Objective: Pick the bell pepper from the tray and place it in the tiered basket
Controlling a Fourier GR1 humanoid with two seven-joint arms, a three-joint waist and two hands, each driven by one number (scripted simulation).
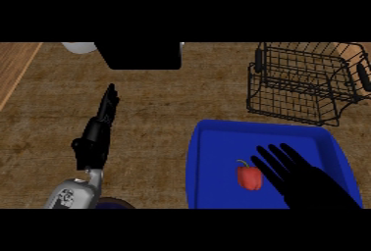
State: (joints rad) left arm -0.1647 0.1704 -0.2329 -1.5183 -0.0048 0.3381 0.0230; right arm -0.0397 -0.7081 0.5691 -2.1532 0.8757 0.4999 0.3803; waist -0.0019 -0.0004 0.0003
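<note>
A red pepper (250, 177) lies in a blue tray (217, 142), just left of the right hand (308, 181), whose fingers are spread and hold nothing. Closing from this side could nudge the pepper away rather than catch it, since it looks smooth and round. The wire basket (304, 83) stands beyond the tray; its near rim could catch a low carry. The left hand (98, 132) rests released on the table (159, 98), well apart. A black block (138, 55) sits far back.
</note>
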